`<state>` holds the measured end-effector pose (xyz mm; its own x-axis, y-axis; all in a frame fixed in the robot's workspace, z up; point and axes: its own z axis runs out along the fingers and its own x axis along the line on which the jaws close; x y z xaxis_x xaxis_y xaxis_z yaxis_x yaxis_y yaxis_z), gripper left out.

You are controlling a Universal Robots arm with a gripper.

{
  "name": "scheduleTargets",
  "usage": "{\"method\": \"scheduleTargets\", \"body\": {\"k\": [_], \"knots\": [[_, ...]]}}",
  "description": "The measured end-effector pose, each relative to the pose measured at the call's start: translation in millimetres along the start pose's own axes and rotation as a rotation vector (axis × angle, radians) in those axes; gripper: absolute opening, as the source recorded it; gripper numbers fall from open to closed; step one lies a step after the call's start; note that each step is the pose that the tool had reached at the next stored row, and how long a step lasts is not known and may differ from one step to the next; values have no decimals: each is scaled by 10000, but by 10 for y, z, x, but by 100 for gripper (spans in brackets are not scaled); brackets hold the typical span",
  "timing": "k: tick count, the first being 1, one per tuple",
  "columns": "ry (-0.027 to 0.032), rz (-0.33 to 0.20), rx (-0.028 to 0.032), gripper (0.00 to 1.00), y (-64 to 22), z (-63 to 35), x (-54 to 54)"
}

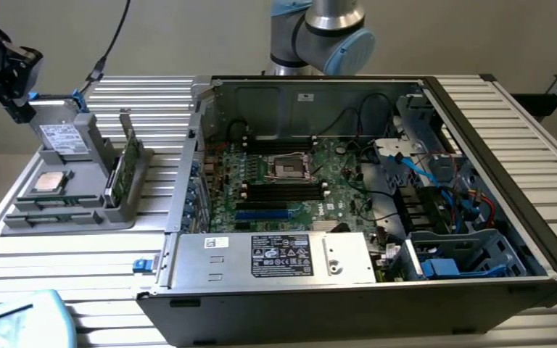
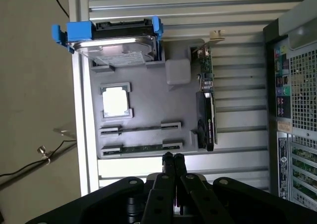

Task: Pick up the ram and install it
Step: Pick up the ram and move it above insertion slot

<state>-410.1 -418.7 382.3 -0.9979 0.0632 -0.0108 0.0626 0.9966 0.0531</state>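
Gripper (image 2: pixel 173 159) hangs empty, jaws pressed together, pointing down over the grey tray (image 2: pixel 148 102) holding the ram (image 2: pixel 141 148).

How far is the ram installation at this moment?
Nothing looks done: the long dark green ram stick lies in the grey plastic tray, and the black motherboard slots stand bare. The black gripper is shut, holding nothing, nearest that ram. Pick-up and installing are left.

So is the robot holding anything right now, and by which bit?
Nothing is held. The jaws are shut with nothing between them, and the memory stick lies in its slot on the gray tray.
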Motion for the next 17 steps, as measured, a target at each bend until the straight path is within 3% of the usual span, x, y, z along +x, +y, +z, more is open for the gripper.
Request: {"method": "scheduleTargets", "body": {"k": [6,17], "knots": [[48,-814,-74,10,-3,52,10],[163,-2818,-119,10,-7,122,12]]}}
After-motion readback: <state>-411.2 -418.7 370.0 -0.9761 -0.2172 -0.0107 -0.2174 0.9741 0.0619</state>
